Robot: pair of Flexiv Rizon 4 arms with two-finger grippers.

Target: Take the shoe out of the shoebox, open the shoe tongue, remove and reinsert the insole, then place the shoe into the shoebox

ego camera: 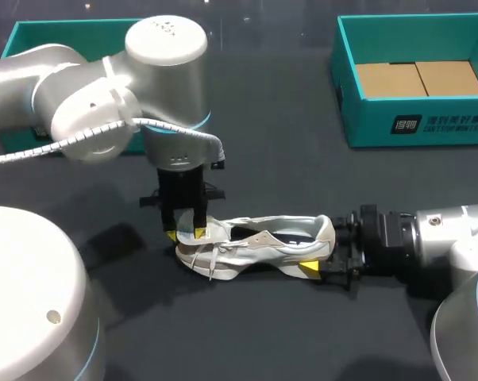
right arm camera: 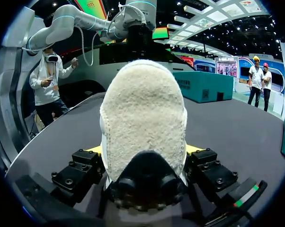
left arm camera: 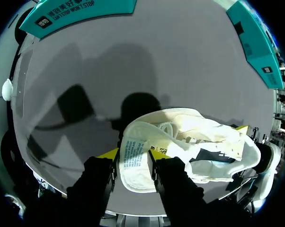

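Mid-table, held shoe (ego camera: 263,238) at one end.
Tongue between fingers of opening left claw (ego camera: 185,234), heel (ego camera: 325,234) in right claw (right arm camera: 143,150), well apart from shoebox (ego camera: 414,127).

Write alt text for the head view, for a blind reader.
A white shoe lies on a dark table, the left gripper opening around its tongue from above, the right gripper shut on its heel. An open teal shoebox sits far right, another teal box far left behind the left arm.
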